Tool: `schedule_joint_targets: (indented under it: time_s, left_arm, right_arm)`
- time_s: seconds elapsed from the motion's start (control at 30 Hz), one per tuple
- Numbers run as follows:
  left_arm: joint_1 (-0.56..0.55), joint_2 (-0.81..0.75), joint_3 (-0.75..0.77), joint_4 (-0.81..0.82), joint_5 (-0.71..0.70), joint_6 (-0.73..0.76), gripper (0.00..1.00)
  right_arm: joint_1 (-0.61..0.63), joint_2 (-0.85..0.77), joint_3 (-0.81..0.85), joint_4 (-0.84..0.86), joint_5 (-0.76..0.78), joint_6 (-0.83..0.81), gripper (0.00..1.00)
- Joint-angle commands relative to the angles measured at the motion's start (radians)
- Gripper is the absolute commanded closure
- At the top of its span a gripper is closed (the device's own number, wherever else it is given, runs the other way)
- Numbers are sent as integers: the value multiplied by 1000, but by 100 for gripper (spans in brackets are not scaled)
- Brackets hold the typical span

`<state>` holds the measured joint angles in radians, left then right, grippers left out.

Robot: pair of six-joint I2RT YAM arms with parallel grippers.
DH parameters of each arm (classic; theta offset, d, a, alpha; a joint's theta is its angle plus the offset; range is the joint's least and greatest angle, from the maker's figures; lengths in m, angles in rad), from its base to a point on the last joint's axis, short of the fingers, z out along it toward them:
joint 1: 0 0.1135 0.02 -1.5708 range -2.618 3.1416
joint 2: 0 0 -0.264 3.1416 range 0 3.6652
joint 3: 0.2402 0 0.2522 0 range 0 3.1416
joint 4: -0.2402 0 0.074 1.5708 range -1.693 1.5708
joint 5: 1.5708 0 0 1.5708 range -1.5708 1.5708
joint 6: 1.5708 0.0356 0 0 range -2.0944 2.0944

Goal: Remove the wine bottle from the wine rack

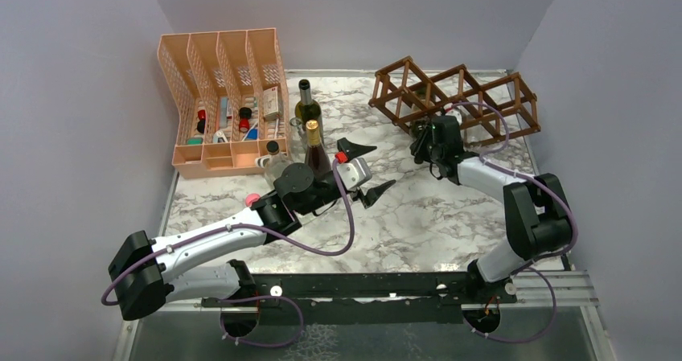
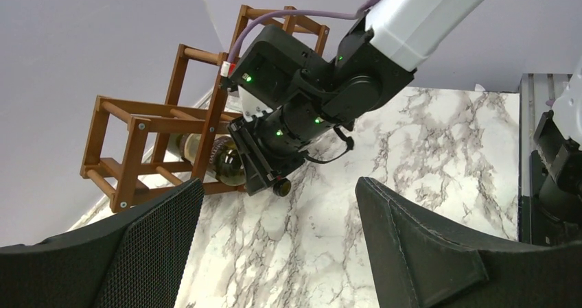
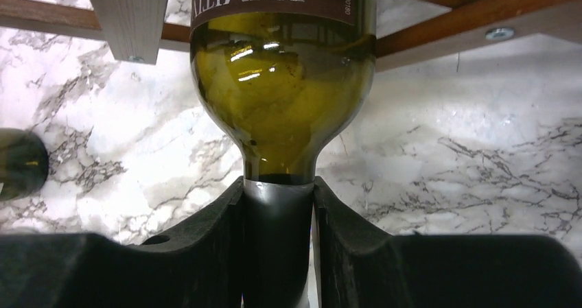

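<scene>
**Neck clamped, bottle in the rack**

The right arm [image 1: 527,208] is bent at a raised elbow and reached forward and left, its wrist brought low to the front of the rack [image 1: 458,96]. The right gripper [image 3: 278,188] is closed on the bottle [image 3: 281,95], a finger pressed to each side of the dark-capped neck. The bottle is seen lying in a lower cell, neck out toward the arms. Olive-green glass is shown, with a dark label lettered "PRIMITI" partly cut off. The left arm [image 1: 217,236] is stretched diagonally to mid-table [image 1: 434,216], and the left gripper [image 1: 371,170] is held wide apart with nothing in it, faced toward the rack.
</scene>
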<state>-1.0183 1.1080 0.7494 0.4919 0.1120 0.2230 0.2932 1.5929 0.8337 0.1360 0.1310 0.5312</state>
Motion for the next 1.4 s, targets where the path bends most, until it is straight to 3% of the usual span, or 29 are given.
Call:
schedule_joint_targets:
  time_s: [0.0, 0.47, 0.9, 1.37]
  left_arm:
    - [0, 3, -7, 28, -24, 8, 13]
    - [0, 6, -7, 28, -28, 8, 13]
    - [0, 9, -5, 28, -14, -3, 13]
    - [0, 15, -5, 28, -9, -10, 13]
  right_arm:
    - [4, -65, -27, 44, -36, 30, 75]
    - [23, -219, -239, 141, -22, 104, 99]
    - [27, -542, -419, 79, -50, 73, 99]
    - [27, -803, -372, -277, -123, 176, 99]
